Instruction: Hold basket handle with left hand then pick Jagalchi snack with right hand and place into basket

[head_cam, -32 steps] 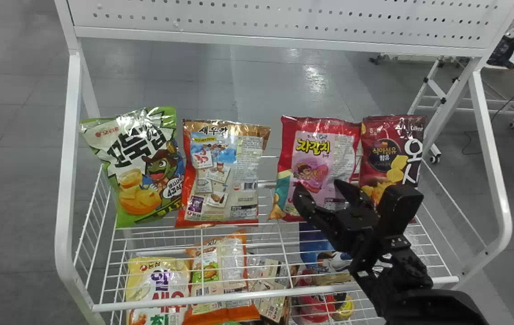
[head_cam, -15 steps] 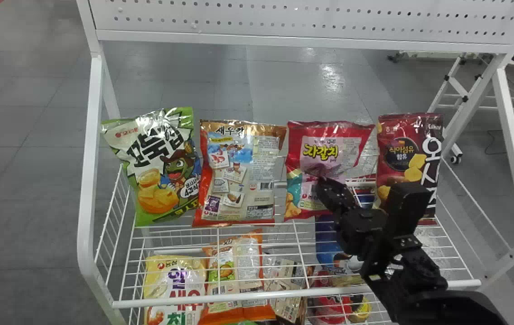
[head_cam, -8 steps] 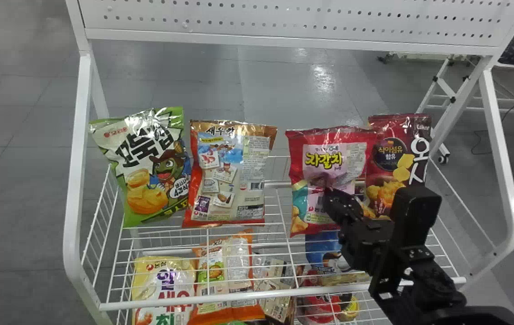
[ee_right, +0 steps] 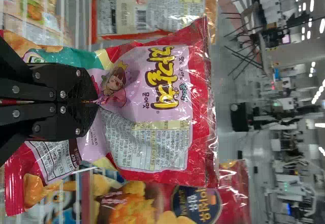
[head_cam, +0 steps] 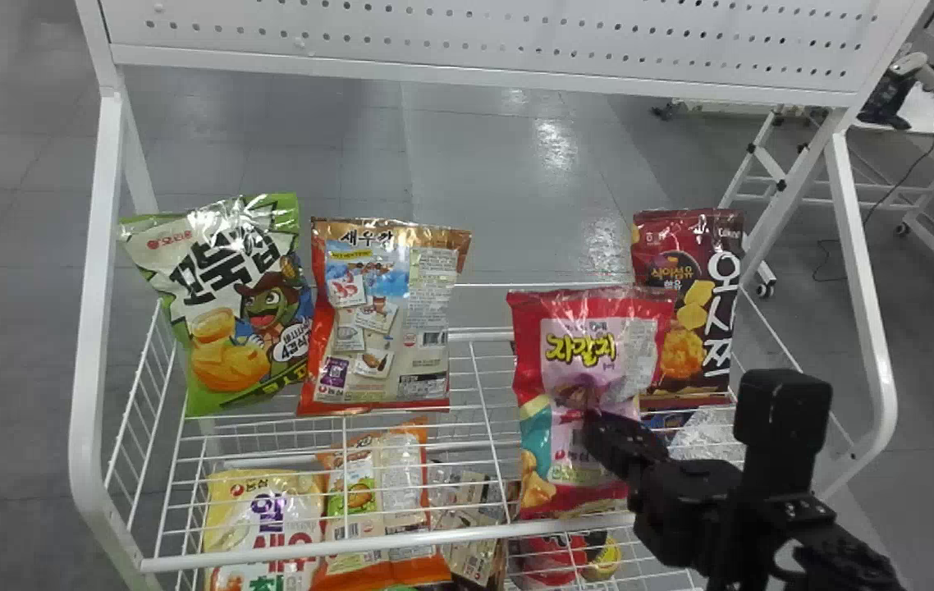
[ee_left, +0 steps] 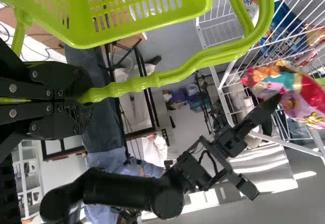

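R pincer is pinching the Jagalchi snack, its fingers pressed together on a fold of the film, approx. mid-width on the printed face and below the big lettering. Most of the bag rises past the fingertips, roughly upright; its lower part hangs alongside them. In the head view the bag's bottom end is down by the front rail of the white wire rack; can't tell if they touch. Its lower R part is hidden behind the fingers, and the film right btwn them is hard to make out.

L pincer is pressed together round the green basket handle; the basket is cut off by the L wrist view's edge. The snack is well apart from that pincer, out by the rack, w/ the R arm reaching to it.

Under the wires, a yellow-white bag & an orange bag are partly masked and cut off at the bottom edge. Farther back, a green-white bag and a gold-topped bag stand to the L; a maroon bag, w/ its L side partly covered by the snack, stands R. Perforated panel above, cut off at top.
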Action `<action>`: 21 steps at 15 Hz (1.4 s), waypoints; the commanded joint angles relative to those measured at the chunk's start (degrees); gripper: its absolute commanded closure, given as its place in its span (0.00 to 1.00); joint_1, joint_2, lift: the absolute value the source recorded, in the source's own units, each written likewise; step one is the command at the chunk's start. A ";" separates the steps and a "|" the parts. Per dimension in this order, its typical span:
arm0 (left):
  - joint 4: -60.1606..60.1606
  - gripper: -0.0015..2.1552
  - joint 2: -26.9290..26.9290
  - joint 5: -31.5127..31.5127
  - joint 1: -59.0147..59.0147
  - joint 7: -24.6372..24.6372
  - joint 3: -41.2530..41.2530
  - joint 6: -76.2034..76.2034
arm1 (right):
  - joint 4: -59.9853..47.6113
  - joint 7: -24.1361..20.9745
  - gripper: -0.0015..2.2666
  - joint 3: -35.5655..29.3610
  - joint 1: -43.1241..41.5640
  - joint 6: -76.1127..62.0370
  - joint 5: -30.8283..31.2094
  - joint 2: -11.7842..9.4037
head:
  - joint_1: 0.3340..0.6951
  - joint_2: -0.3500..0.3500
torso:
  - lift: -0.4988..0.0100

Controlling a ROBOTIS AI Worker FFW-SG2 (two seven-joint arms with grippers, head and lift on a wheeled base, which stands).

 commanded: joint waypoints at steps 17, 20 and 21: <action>0.29 1.00 -0.10 0.83 -0.19 -0.57 0.32 -1.42 | -13.06 4.99 1.00 3.88 5.75 36.11 -16.15 -0.88 | 1.00 0.62 | 0.96; 0.20 1.00 -0.10 0.92 -0.19 -0.57 0.32 -1.42 | -9.19 5.70 1.00 8.54 5.31 36.11 -17.21 -0.88 | 1.00 0.75 | 0.96; 0.11 1.00 -0.10 1.01 -0.19 -0.57 0.32 -1.42 | -7.70 5.70 1.00 10.21 5.13 36.11 -17.12 -0.88 | 1.00 0.81 | 0.96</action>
